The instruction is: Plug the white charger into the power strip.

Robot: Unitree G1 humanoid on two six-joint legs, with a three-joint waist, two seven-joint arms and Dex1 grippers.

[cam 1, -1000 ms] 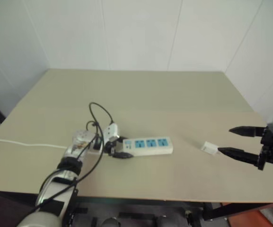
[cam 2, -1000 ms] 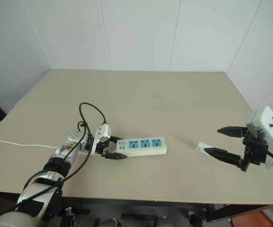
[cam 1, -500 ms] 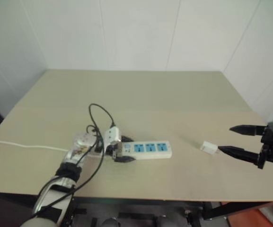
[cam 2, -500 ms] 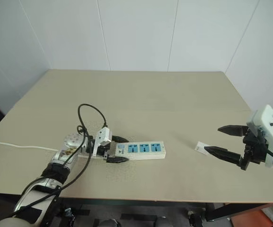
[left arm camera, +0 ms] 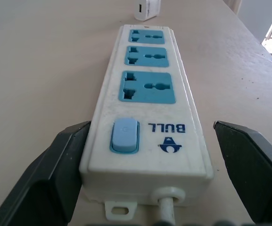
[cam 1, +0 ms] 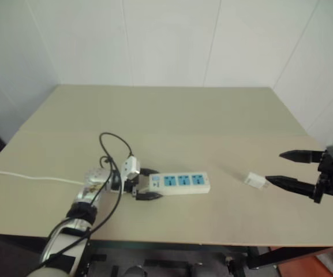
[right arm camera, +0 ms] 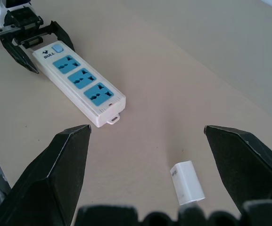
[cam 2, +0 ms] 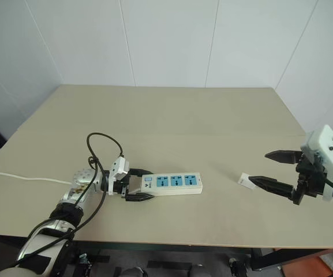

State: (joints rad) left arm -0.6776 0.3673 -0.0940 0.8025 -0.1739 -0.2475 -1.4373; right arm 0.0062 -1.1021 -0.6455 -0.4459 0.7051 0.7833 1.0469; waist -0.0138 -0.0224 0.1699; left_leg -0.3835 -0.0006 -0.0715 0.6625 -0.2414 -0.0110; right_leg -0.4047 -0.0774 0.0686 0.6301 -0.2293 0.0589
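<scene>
The power strip (cam 1: 179, 182) lies flat near the table's front, its three blue sockets facing up. My left gripper (cam 2: 148, 184) is open and straddles the strip's switch end (left arm camera: 125, 135); one finger (left arm camera: 55, 174) sits close against the side, the other (left arm camera: 253, 165) stands apart. The white charger (cam 1: 255, 180) lies on the table to the right of the strip, also seen beyond the strip's far end (left arm camera: 147, 9). My right gripper (cam 2: 273, 167) hovers open just right of the charger (right arm camera: 187, 182), holding nothing.
A thin white cord (cam 1: 27, 176) runs from the strip's switch end to the table's left edge. The beige table (cam 1: 172, 115) meets white walls at the back. The front edge (cam 1: 212, 242) lies close below the strip.
My left gripper, already partly open at the strip's switch end a second ago, has opened wider and drawn back slightly to the left. The right gripper and charger have stayed put.
</scene>
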